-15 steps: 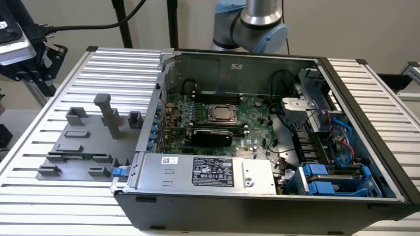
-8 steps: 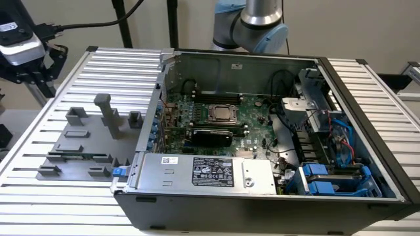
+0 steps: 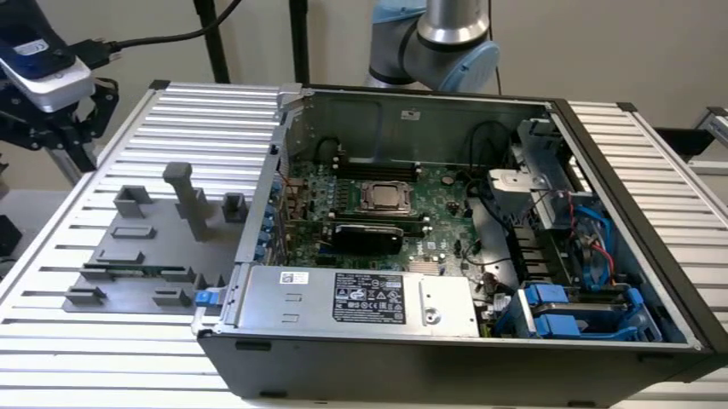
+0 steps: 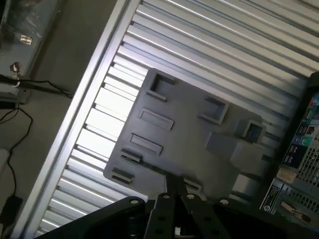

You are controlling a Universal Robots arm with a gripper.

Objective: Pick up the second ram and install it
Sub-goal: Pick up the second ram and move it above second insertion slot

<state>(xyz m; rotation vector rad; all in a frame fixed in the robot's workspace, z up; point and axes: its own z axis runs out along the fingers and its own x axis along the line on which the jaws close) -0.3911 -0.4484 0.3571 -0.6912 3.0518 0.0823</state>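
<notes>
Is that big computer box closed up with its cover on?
No. In the exterior view the computer case lies with its upper side open, and the green motherboard inside is in plain sight.

matt plastic tray [image 3: 159, 249], ribbed metal table [image 3: 193, 102]

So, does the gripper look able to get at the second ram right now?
Probably yes. The gripper hangs up beside the grey holder plate, where the second ram lies uncovered. Nothing sits over it; the tall grey post stands apart from it.
</notes>
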